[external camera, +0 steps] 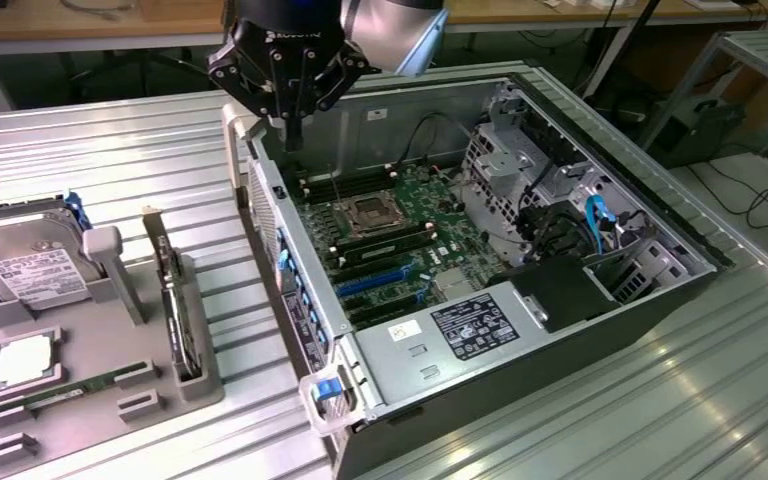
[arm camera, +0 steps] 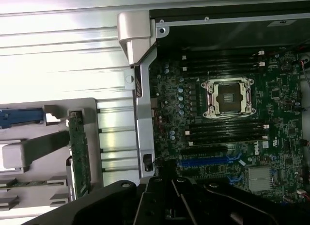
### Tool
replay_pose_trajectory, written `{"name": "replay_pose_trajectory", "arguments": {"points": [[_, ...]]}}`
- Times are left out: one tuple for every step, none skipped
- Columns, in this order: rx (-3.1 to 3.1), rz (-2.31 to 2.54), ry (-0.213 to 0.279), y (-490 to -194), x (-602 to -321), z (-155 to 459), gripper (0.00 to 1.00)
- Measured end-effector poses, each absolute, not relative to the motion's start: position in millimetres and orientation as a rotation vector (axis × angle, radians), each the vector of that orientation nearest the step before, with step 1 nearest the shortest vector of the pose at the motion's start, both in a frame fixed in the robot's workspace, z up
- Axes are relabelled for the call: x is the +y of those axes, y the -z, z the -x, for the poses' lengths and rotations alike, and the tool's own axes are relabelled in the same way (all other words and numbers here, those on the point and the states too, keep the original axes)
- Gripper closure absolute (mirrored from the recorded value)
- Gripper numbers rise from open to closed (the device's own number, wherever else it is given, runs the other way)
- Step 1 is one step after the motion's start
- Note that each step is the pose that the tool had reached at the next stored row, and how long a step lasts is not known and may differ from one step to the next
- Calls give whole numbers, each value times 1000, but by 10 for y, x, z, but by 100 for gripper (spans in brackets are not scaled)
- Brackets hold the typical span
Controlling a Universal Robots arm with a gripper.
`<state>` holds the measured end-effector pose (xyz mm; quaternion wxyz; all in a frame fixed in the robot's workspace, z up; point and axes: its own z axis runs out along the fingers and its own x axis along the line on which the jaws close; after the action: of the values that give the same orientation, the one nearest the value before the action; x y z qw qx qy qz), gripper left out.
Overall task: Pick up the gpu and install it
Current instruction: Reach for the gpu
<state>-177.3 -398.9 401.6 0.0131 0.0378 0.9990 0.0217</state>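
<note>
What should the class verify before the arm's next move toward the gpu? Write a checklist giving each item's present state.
1. The gpu stands on edge in the grey holder, untouched: ok.
2. The gripper carries nothing: ok.
3. The gripper is open for a grasp: not ok, it is shut.
4. The gripper is above the gpu: not ok, it hangs over the computer case wall.
5. The blue expansion slots are free of cards: ok.

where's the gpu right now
The thin green gpu card stands on edge in the grey holder on the exterior view's left, between the silver hard drive and the open computer case.
</note>
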Motion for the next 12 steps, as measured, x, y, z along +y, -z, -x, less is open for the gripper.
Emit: {"name": "replay_pose_trajectory", "arguments": {"points": [[3113, -118, -68, -4016, -3989, 1784, 89], [3112, -118, -68, -4016, -3989, 1789, 89], [3113, -118, -68, -4016, -3989, 1796, 89], [3112, -118, -68, -4016, -3989, 1802, 89], [3112, -118, -68, -4016, -3989, 1808, 89], [3113, -118, -68, -4016, -3989, 1814, 89], [3112, -118, -68, -4016, -3989, 1821, 89], [3112, -118, -68, -4016, -3989, 1829, 89], [3112, -118, -68, -4016, -3989, 1836, 89], [3112, -118, -68, -4016, -3989, 1844, 89], [3112, -118, -68, -4016, -3989, 1858, 89], [3112, -118, -68, -4016, -3989, 1865, 89]]}}
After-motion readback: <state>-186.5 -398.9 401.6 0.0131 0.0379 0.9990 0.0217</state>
